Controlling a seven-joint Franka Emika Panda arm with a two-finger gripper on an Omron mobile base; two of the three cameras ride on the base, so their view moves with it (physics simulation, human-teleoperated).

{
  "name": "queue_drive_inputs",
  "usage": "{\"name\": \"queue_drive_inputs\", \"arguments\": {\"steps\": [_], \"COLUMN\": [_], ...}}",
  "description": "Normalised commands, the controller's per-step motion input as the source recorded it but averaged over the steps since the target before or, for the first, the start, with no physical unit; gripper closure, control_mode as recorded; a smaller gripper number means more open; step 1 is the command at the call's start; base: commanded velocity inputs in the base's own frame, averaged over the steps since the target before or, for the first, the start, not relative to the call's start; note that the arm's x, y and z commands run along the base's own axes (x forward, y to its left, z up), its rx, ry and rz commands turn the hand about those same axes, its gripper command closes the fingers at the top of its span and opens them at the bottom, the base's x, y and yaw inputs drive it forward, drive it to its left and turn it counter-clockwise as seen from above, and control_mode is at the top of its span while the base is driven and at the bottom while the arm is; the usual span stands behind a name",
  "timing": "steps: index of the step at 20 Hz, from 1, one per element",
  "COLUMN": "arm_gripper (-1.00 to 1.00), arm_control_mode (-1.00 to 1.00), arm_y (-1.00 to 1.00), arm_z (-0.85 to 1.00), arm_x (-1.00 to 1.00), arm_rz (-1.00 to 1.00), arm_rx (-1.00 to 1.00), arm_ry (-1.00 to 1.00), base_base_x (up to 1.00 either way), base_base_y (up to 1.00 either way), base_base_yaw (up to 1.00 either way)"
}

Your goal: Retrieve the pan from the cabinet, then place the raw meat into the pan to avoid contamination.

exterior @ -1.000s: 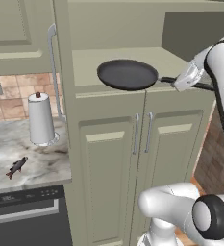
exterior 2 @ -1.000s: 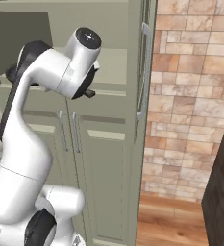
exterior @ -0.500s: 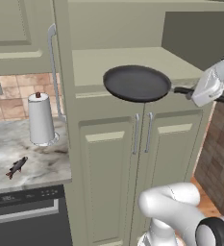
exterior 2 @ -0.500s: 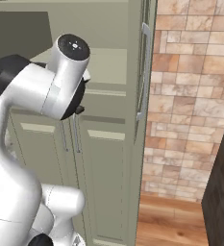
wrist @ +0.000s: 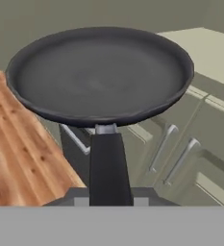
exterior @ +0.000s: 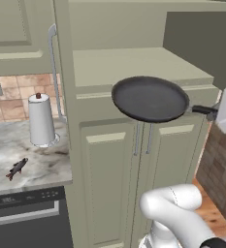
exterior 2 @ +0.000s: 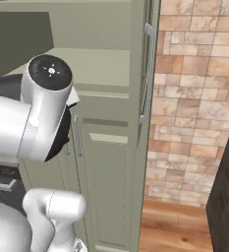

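Left base view shows the round, shallow, dark grey-black frying pan (exterior: 150, 98) held level in the air, out in front of the open shelf of the tall sage-green panelled cabinet (exterior: 134, 63) and above its lower paired doors. Its thin straight black handle (exterior: 202, 110) runs right into the white gripper (exterior: 224, 112) at the frame's right edge. In the hand view the handle comes straight down from the pan into the jaws, which are closed narrowly on it. To the left, on the marbled grey desk (exterior: 37, 162), the tiny dark grey-brown whole fish (exterior: 16, 168) lies near the front edge, well apart from the pan. A white paper-towel roll (exterior: 40, 119) stands upright behind the fish, near the cabinet's side. Below the desk sits a dark dishwasher front (exterior: 27, 218).
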Motion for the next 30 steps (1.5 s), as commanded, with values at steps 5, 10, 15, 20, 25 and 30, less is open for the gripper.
{"name": "queue_drive_inputs", "arguments": {"steps": [5,10,15,20,25,30], "arm_gripper": [1.00,1.00,1.00,1.00,1.00,1.00], "arm_control_mode": [-1.00,-1.00,-1.00,-1.00,-1.00,-1.00], "arm_y": [-0.01,0.00,0.00,0.00,0.00,-0.01], "arm_z": [-0.15,-0.22,-0.34,-0.28,-0.24,-0.23], "arm_x": [-0.80,-0.73,-0.51,-0.20,-0.06,0.00], "arm_rz": [0.00,0.00,0.00,0.00,0.00,-0.02], "arm_rx": [-0.02,-0.04,-0.05,-0.03,-0.02,-0.02], "arm_ry": [0.01,0.03,0.04,0.03,0.01,0.00], "base_base_x": [0.00,0.00,0.00,0.00,0.00,0.00], "base_base_y": [0.00,0.00,0.00,0.00,0.00,0.00], "base_base_yaw": [0.00,0.00,0.00,0.00,0.00,0.00]}}
